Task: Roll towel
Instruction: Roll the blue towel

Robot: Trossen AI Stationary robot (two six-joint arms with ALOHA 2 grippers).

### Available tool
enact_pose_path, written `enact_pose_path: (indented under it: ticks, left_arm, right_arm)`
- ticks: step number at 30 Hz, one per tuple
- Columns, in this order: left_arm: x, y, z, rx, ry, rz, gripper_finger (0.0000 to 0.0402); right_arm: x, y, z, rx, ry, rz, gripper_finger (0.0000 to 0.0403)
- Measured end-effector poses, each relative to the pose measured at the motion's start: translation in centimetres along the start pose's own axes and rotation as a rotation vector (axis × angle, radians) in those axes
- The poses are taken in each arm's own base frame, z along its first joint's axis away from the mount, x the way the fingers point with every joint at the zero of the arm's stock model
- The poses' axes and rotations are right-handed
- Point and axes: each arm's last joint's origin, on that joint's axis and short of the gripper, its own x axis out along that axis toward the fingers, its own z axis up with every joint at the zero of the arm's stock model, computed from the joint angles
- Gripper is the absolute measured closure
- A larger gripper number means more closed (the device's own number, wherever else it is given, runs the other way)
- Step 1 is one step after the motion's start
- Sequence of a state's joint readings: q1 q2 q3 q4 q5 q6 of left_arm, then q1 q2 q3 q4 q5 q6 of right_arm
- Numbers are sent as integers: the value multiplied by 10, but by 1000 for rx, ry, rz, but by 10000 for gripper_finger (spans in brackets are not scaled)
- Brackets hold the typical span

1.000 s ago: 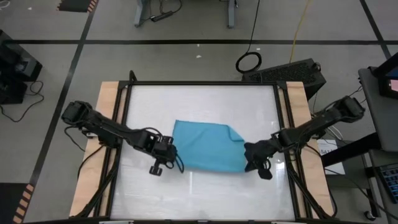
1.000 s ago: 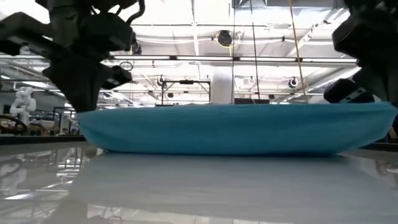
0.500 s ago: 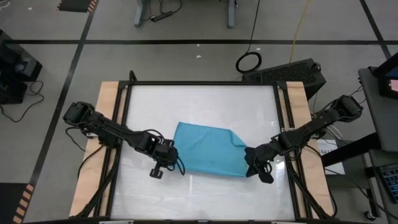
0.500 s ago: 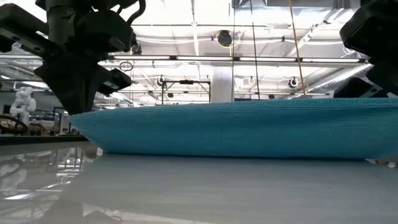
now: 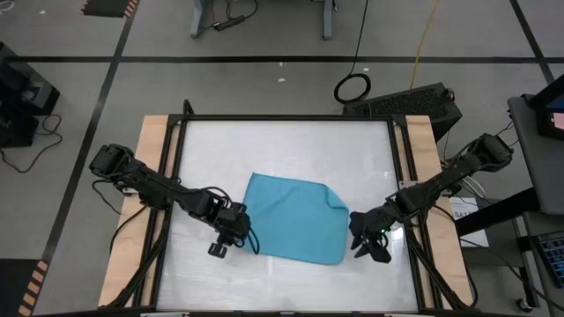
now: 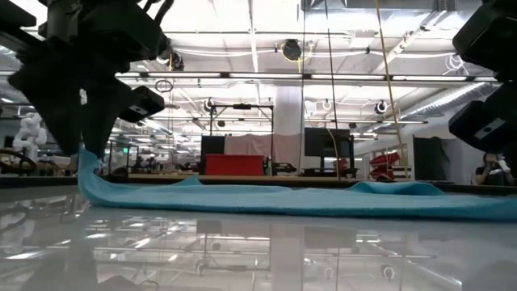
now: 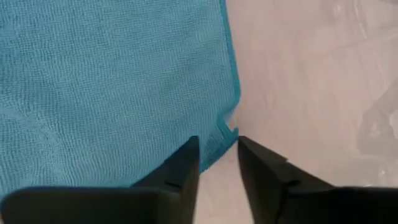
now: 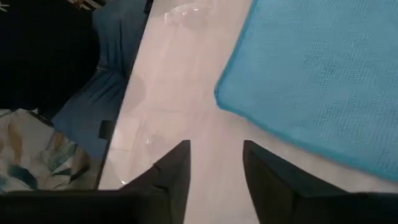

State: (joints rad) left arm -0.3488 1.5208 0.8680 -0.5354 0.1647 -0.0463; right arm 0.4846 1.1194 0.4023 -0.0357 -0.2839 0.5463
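The turquoise towel (image 5: 295, 218) lies spread flat on the glossy white table (image 5: 282, 145), a low strip in the low view (image 6: 307, 200). My left gripper (image 5: 243, 236) stands open at its near-left corner, which shows between the parted fingers (image 7: 219, 146). My right gripper (image 5: 358, 238) is open just off the towel's near-right corner (image 8: 219, 94), touching nothing; bare table lies between its fingers (image 8: 216, 152). My left gripper comes from above, pointing down, with its parted fingers on either side of the towel's near-left corner (image 7: 226, 127). In the low view that corner (image 6: 87, 166) still curls up beside the fingers. Whether a finger touches the cloth I cannot tell.
A black frame rail (image 5: 286, 118) runs round the table, with wooden strips (image 5: 155, 141) at both sides. Bare table surface lies on all sides of the towel. The room with desks and screens shows beyond the far edge.
Both grippers have opened and let go of the towel's near corners after moving a little toward the table's near edge. The near edge, held raised before, has dropped, and the towel now lies flat and reaches farther toward the near edge.
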Motion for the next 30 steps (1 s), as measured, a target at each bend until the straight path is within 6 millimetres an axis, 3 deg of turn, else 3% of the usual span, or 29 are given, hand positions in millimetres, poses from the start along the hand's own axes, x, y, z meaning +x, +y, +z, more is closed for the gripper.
enact_pose_path:
  ticks: [4,7,16,23,30]
  left_arm:
    - [-1,4,1,4,-8,46,229]
    - [-5,11,6,12,-27,86,216]
    - [-16,33,12,-13,-63,157,239]
    - [-19,47,13,-51,-93,197,259]
    - [6,75,18,-43,-107,280,272]
  right_arm:
    - [0,-5,-2,-69,-41,-165,244]
    - [-1,-11,-3,-148,-68,-332,244]
    - [-1,-24,-2,-364,-115,-732,252]
    - [14,-43,-5,-428,9,-865,264]
    - [29,-53,-3,-484,60,-961,286]
